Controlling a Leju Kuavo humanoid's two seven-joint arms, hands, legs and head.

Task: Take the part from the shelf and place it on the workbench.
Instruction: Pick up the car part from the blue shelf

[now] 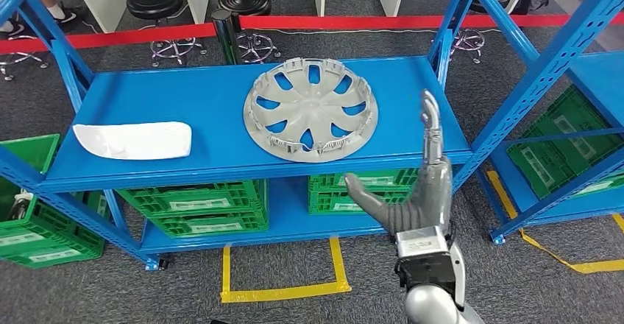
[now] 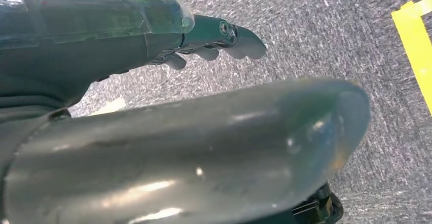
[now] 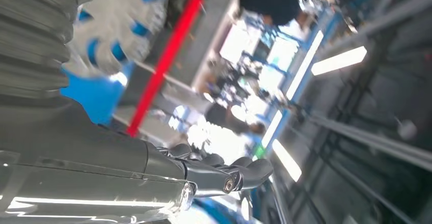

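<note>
Two parts lie on the top deck of the blue shelf (image 1: 184, 103) in the head view: a round grey hubcap (image 1: 310, 109) near the middle-right, flat on the deck, and a white panel (image 1: 134, 141) well apart at the left end. The task names no particular part; the hubcap is the nearer to the raised right hand (image 1: 416, 191), so it looks the likely target. That hand stands in front of the shelf edge, just beside the hubcap's rim but not touching it, fingers straight up, thumb spread, holding nothing. Green crates (image 1: 193, 206) sit on the lower deck, and red tape (image 1: 331, 23) runs behind.

The left wrist view looks down at grey carpet (image 2: 316, 25) with a yellow line (image 2: 419, 40); the left hand (image 2: 204, 46) hangs over it with its fingers bent a little, nothing in them.

The right wrist view is blurred: the right hand's fingers reach out flat and empty, with a corner of the hubcap and the blue deck behind the wrist cover.

The hubcap is probably thin moulded plastic: light, fairly stiff, with a smooth face and small rim clips that could snap. The rim, or the edge of a spoke opening, seems the best hold.
</note>
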